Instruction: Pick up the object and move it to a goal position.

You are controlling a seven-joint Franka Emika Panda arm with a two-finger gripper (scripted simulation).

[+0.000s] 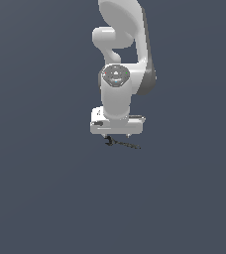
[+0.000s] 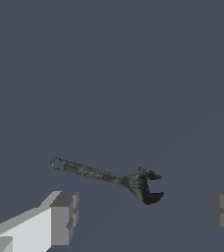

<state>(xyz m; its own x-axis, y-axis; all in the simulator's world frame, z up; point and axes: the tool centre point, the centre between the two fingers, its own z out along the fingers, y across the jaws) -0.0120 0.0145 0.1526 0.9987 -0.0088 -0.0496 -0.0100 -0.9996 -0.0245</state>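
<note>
The black wrench (image 1: pixel 121 144) lies flat on the grey tabletop (image 1: pixel 40 188) directly under the gripper (image 1: pixel 116 135). Its long axis runs across the exterior view, hooked head toward that view's left, handle toward its right. The jaws stand wide apart, holding nothing.

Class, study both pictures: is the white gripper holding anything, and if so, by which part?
Nothing is held. The white gripper is open, and the small dark metal wrench lies apart between its fingers.
</note>
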